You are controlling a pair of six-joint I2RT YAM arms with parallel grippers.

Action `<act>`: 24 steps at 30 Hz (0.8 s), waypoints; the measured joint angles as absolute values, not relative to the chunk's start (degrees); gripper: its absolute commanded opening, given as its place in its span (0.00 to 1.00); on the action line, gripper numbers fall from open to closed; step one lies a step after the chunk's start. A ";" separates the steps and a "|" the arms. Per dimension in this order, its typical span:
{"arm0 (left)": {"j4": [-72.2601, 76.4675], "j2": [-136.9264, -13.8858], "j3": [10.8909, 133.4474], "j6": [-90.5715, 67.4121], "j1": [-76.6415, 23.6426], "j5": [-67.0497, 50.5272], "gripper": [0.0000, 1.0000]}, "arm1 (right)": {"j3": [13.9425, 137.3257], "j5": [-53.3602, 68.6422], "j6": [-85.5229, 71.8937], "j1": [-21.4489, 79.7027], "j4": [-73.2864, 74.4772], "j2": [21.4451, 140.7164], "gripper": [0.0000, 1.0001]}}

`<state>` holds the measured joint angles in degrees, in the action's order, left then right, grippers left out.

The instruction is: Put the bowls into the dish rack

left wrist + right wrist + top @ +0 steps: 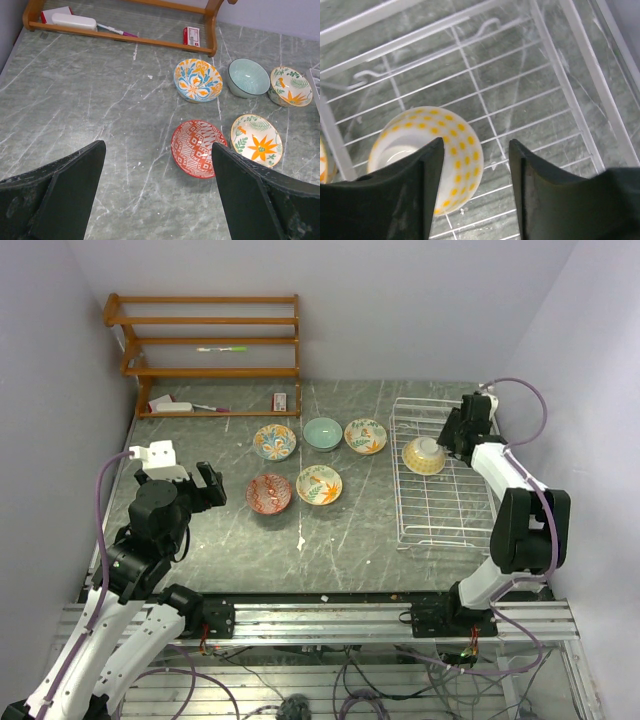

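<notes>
Grey veined table [360, 550], perhaps stone, pale walls [400, 300], wooden shelf [180, 371], dish rack [445, 505] right

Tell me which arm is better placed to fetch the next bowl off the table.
Left, most likely. The left gripper, open, faces the red-patterned bowl, nearest of five on the table. The right gripper, also open, is over the dish rack beside the yellow-dotted bowl lying there.
</notes>
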<state>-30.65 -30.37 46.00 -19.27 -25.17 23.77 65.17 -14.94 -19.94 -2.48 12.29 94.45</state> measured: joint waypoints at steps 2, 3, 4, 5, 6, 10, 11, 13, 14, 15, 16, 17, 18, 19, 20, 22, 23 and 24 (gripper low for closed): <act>-30.65 -30.44 46.00 -19.27 -25.15 23.77 0.98 | 64.99 -14.15 -19.16 -1.52 11.64 93.30 0.78; -30.65 -30.44 46.00 -19.27 -25.15 23.77 0.98 | 64.99 -13.67 -18.83 -0.73 11.33 92.44 0.87; -30.65 -30.44 46.00 -19.27 -25.15 23.77 0.98 | 64.99 -13.34 -18.59 -0.05 11.07 91.64 0.96; -30.63 -30.44 46.00 -19.27 -25.15 23.77 0.98 | 64.99 -12.86 -18.00 0.86 10.87 90.59 0.99; -30.65 -30.44 46.00 -19.27 -25.15 23.77 0.98 | 64.99 -12.51 -17.98 1.48 10.79 89.78 1.00; -30.65 -30.44 46.00 -19.27 -25.15 23.77 0.98 | 65.04 -10.41 -16.91 3.36 10.96 87.96 1.00; -30.65 -30.44 46.00 -19.27 -25.15 23.77 0.98 | 65.04 -10.00 -16.86 3.40 11.29 88.07 1.00; -30.65 -30.48 46.00 -19.27 -25.15 23.77 0.98 | 65.04 -9.50 -16.88 3.38 12.12 88.77 1.00; -30.65 -30.48 46.00 -19.27 -25.15 23.77 0.98 | 65.04 -9.21 -16.88 3.36 12.40 89.34 1.00; -30.65 -30.48 46.00 -19.27 -25.15 23.77 0.98 | 65.04 -8.88 -16.88 3.36 12.78 90.08 1.00; -30.65 -30.48 46.00 -19.27 -25.15 23.77 0.98 | 65.04 -8.54 -16.91 3.33 13.26 90.91 0.99; -30.65 -30.48 46.00 -19.27 -25.15 23.77 0.98 | 65.04 -8.32 -16.91 3.33 13.63 91.57 0.99; -30.65 -30.50 46.00 -19.27 -25.15 23.77 0.98 | 65.01 -8.12 -16.93 3.33 14.02 92.27 0.98; -30.65 -30.52 46.00 -19.27 -25.15 23.79 0.98 | 65.01 -7.86 -16.93 3.33 14.28 92.82 0.96; -30.65 -30.55 46.00 -19.27 -25.15 23.79 0.98 | 64.99 -7.66 -16.93 3.33 14.44 93.14 0.93; -30.65 -30.61 46.00 -19.27 -25.17 23.79 0.98 | 64.99 -7.18 -16.95 3.36 14.44 93.49 0.84; -30.65 -30.65 46.00 -19.27 -25.15 23.81 0.98 | 64.99 -7.01 -16.97 3.36 14.44 93.56 0.81; -30.65 -30.65 46.00 -19.27 -25.15 23.81 0.98 | 64.99 -6.94 -17.04 3.36 14.37 93.58 0.80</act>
